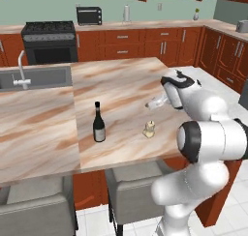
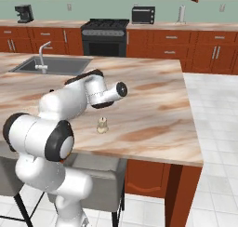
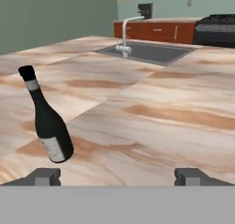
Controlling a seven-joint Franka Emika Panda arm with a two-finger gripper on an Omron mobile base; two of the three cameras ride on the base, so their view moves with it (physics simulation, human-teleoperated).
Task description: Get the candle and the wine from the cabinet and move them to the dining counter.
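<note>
Wine (image 3: pixel 49 126): dark green-black glass, black cap, pale grey band under it, grey-white label; sits just left of the dark grey jaws. Candle (image 1: pixel 149 128): cream-white on a slightly wider pale base. Dining counter worktop (image 1: pixel 126 92): beige-pink marble with brown veining, red-brown wood base; beyond the jaws a grey sink (image 3: pixel 147 52) with a silver tap (image 3: pixel 126 35), and a pale green wall.

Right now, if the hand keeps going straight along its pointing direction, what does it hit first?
Probably nothing soon. The open hand points low across the beige-pink veined marble island top toward the sunken grey sink. The dark green wine bottle stands left of that line; depth is hard to judge.
</note>
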